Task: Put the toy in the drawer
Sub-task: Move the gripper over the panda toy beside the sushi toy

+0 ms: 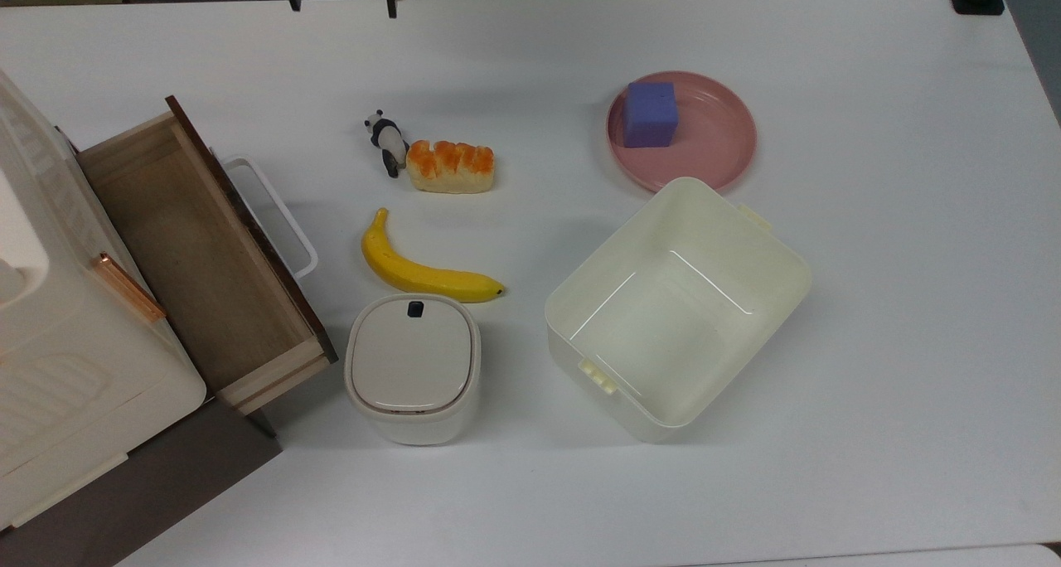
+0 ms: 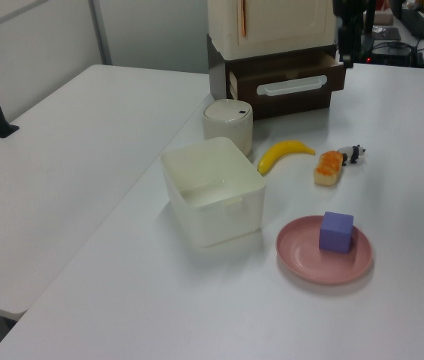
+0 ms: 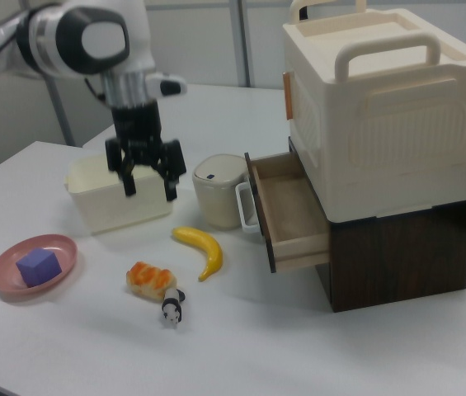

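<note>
The toy [image 1: 386, 140], a small black-and-white panda, lies on the white table, touching the left end of the bread loaf [image 1: 450, 167] in the top view. It also lies near the table's front in the right view, toy [image 3: 171, 308]. The drawer [image 1: 199, 252] stands pulled open at the top view's left, light wood inside, dark front panel and white loop handle; nothing lies in it. In the right view the drawer [image 3: 289, 208] juts from the dark cabinet. My gripper [image 3: 148, 188] hangs open and empty above the table, behind the bread; its gripper [image 1: 341, 2] fingertips show at the top view's upper edge.
A yellow banana [image 1: 423, 268] lies between the bread and a white lidded bin [image 1: 412, 368]. A cream tub [image 1: 675, 310] stands open at centre right. A pink plate [image 1: 721, 148] carries a purple cube [image 1: 651, 113]. A cream carrier box [image 3: 381, 107] sits on the cabinet.
</note>
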`<act>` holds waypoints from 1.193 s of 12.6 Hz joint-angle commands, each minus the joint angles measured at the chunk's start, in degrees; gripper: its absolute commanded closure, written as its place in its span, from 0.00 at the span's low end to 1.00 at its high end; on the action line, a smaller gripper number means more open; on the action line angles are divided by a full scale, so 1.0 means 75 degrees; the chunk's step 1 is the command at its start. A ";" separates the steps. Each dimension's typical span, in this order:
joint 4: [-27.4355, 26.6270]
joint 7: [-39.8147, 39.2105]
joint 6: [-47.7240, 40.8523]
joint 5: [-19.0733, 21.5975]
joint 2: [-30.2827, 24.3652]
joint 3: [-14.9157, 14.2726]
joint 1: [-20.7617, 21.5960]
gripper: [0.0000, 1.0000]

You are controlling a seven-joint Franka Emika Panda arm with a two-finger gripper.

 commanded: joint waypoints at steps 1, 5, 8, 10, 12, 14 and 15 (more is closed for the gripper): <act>-0.1361 -0.0728 0.0369 -0.0962 -0.0108 0.0185 0.0114 0.00; -0.1905 -0.0742 0.1099 -0.1117 -0.0073 0.0185 0.0079 0.00; -0.1893 -0.0742 0.1099 -0.1117 -0.0073 0.0185 0.0079 0.00; -0.1893 -0.0742 0.1099 -0.1117 -0.0073 0.0185 0.0067 0.00; -0.1881 -0.0730 0.1099 -0.1117 -0.0073 0.0185 0.0067 0.00; -0.1881 -0.0730 0.1099 -0.1117 -0.0073 0.0185 0.0067 0.00; -0.1881 -0.0730 0.1099 -0.1117 -0.0073 0.0185 0.0055 0.00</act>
